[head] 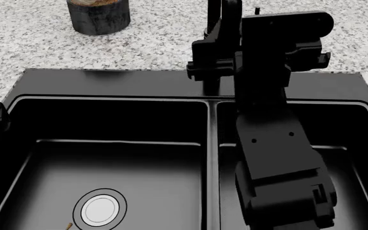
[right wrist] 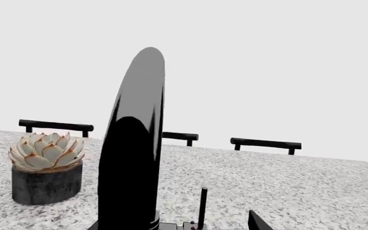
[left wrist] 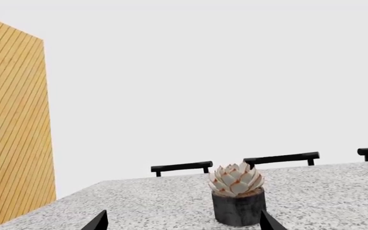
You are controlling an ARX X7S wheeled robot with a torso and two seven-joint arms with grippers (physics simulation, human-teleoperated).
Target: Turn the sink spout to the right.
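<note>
Surface (head: 37,38): one, speckled grey stone, carrying everything below.

Sink (head: 107,79): one, glossy black, two basins with a centre divider; one silver drain (head: 100,210) is visible in the left basin, the right basin being mostly hidden by the arm.

Right gripper (head: 219,57): one, black, reached across the right basin to the spout base at the sink's rear edge. Whether it is released or clenched I cannot tell; black on black hides the jaws.

Left gripper (left wrist: 182,225): one, only two finger tips showing, spread apart and empty, facing the plant.

Sink spout (right wrist: 132,143): one, tall smooth black tube at the rear centre of the sink. Likely rigid, heavy-set on a swivel and slippery; best pushed or clasped partway up the tube.

Potted succulent (left wrist: 237,194): one, in a dark pot, well left of the spout.

Lever handle (right wrist: 202,207): one, thin, just beside the spout base.

Chair backs: three, beyond the surface's far edge.
</note>
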